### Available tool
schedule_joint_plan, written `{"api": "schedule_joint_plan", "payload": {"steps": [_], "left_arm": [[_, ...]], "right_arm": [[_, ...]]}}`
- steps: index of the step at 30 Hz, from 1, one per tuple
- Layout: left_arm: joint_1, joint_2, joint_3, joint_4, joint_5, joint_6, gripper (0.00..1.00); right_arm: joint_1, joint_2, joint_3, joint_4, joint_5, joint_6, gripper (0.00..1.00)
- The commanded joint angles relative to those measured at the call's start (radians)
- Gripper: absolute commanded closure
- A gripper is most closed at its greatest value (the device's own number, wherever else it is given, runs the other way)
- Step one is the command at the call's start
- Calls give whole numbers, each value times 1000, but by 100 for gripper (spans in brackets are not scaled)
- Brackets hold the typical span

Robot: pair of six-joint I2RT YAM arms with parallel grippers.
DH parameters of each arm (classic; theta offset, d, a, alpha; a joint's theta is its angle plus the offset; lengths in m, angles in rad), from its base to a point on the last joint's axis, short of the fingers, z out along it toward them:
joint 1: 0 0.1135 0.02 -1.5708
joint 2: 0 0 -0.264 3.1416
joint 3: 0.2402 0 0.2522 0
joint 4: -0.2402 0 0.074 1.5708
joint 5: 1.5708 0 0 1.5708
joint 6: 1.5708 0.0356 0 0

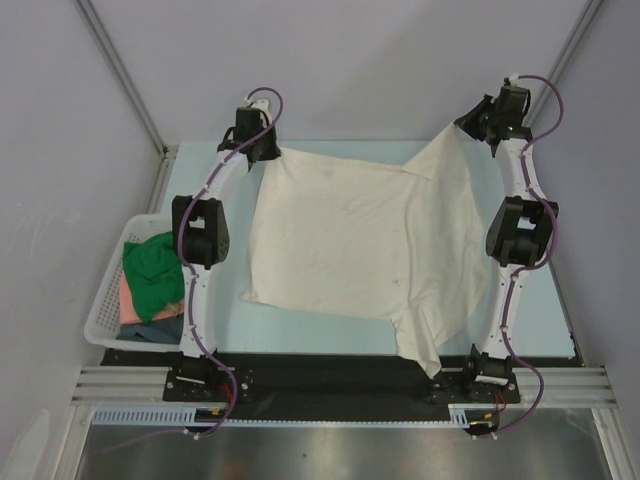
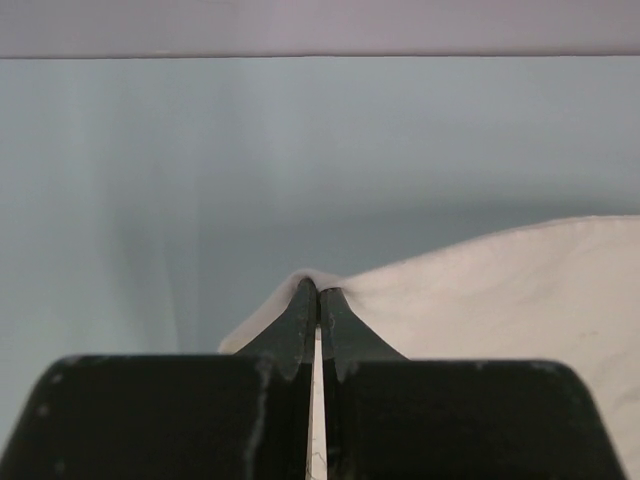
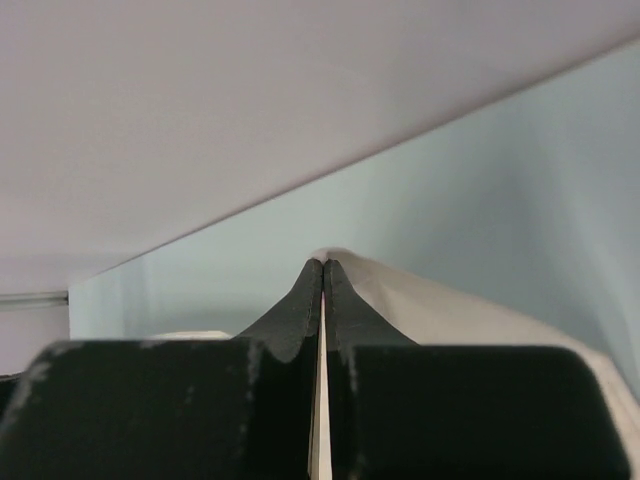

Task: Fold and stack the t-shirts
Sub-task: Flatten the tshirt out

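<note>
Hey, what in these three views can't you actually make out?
- Top view: the green shirt and left arm cover most of the pink shirt and dark blue shirt in the basket.
- Left wrist view: the left pincer blocks the pinched edge of the cream shirt.
- Right wrist view: the right pincer hides nearly all the shirt.

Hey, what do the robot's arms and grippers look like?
The left arm and right arm match: slim white links, bulky black joint housings, purple cables running alongside, and black base plates. The left gripper and right gripper each have two scuffed black fingers that taper to thin tips.
</note>
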Motion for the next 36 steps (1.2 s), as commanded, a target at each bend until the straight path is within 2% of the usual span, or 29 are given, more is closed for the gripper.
{"api": "schedule_joint_plan", "payload": {"steps": [1, 6, 8, 14, 20, 24, 30, 36], "left_arm": [[9, -50, 5, 12, -39, 54, 100], [9, -101, -23, -85, -109, 92, 100], [6, -118, -38, -136, -167, 64, 100], [6, -167, -84, -269, -223, 24, 100], [3, -230, -138, -395, -260, 10, 100], [-3, -259, -196, -453, -249, 33, 100], [-18, -298, -277, -463, -199, 19, 100], [-44, -293, -285, -493, -208, 21, 100]], "right_arm": [[1, -122, -50, -29, 39, 11, 100], [-11, -257, -166, -172, 59, 31, 100], [-23, -323, -226, -221, 44, 51, 100], [-87, -448, -370, -354, -18, 170, 100], [-109, -556, -605, -376, -111, 207, 100], [-117, -648, -761, -325, -150, 219, 100], [-134, -699, -843, -337, -170, 176, 100], [-183, -754, -895, -359, -174, 158, 100]]}}
